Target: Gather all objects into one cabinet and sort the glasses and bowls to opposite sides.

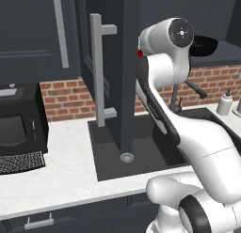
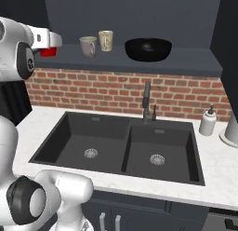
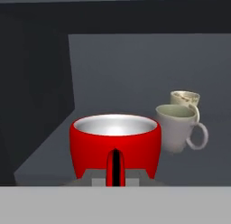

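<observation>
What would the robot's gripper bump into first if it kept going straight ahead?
Most likely the wall behind the shelf. In the hand view the red cup is already held in the gripper. The two mugs stand further back, off to one side.

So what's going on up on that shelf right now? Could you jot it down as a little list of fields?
red cup: at the shelf's left end, held in the gripper
gripper state: grips the cup
two mugs: side by side near the shelf's middle, upright, handles showing
black bowl: right of the mugs, apart from them
cabinet door: swung open
below: double sink with tap
</observation>
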Motion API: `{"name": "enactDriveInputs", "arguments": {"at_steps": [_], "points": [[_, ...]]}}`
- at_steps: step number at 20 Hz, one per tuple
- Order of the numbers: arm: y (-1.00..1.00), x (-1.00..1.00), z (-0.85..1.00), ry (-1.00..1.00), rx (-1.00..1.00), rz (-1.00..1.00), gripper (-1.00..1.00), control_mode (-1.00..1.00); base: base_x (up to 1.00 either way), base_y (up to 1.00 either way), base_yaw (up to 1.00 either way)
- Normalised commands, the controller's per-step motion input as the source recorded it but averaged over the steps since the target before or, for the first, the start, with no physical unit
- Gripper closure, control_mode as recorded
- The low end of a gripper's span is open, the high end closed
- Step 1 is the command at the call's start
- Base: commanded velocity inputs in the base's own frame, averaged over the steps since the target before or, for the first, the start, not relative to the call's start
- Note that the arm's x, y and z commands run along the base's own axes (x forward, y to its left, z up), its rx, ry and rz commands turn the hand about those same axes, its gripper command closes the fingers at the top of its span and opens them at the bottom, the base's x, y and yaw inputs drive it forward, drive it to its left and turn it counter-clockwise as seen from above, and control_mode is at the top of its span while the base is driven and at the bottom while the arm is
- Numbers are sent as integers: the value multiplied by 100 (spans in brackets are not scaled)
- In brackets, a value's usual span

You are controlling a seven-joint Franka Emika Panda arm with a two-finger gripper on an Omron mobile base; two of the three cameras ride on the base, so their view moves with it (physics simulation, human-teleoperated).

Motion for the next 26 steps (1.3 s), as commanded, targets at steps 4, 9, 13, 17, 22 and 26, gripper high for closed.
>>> {"name": "enactDriveInputs", "arguments": {"at_steps": [4, 9, 13, 17, 22, 26], "points": [[0, 62, -18, 0, 0, 2, 100, -100, 0, 0, 0], [0, 49, -45, 0, 0, 0, 100, -100, 0, 0, 0], [2, 41, -56, 0, -1, 0, 100, -100, 0, 0, 0], [5, 38, -27, 0, 0, 0, 100, -100, 0, 0, 0], [0, 36, 4, -4, 0, 0, 100, -100, 0, 0, 0], [0, 32, 11, -2, 0, 0, 100, -100, 0, 0, 0]]}}
